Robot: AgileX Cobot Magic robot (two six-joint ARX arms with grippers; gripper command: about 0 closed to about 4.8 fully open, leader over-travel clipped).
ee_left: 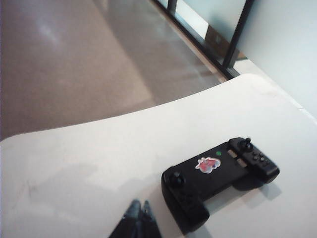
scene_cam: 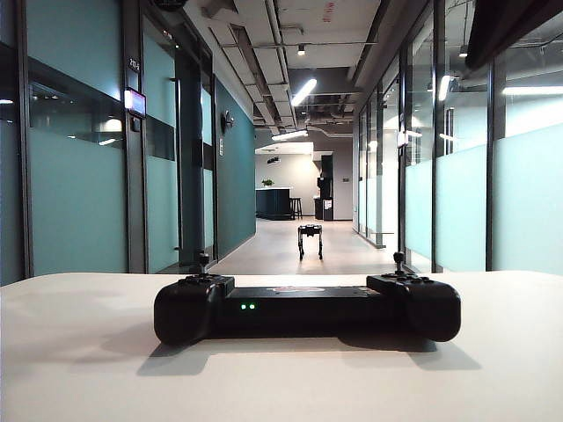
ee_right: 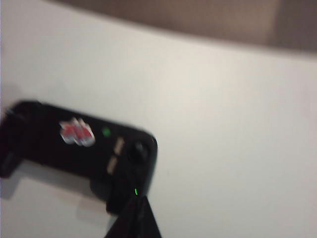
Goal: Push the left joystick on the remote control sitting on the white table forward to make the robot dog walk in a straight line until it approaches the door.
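Centrally on white table [scene_cam: 79, 369]: remote control [scene_cam: 307, 309], rigid, light, likely to slide. Left joystick [scene_cam: 202, 260]: small stiff nub, best nudged at tip (no grasp). Left gripper [ee_left: 138, 211] and right gripper [ee_right: 138, 204]: pressed together, hovering near. Robot dog [scene_cam: 310, 239]: far down corridor.

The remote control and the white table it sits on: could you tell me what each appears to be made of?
The remote control looks like moulded black plastic with a matte finish: rounded grips, dull highlights, two small green lights on its near edge and a red-and-white sticker on top. The white table looks like a smooth off-white matte laminate or painted board; it takes soft shadows and gives no sharp reflections. Which of the two cannot be told.
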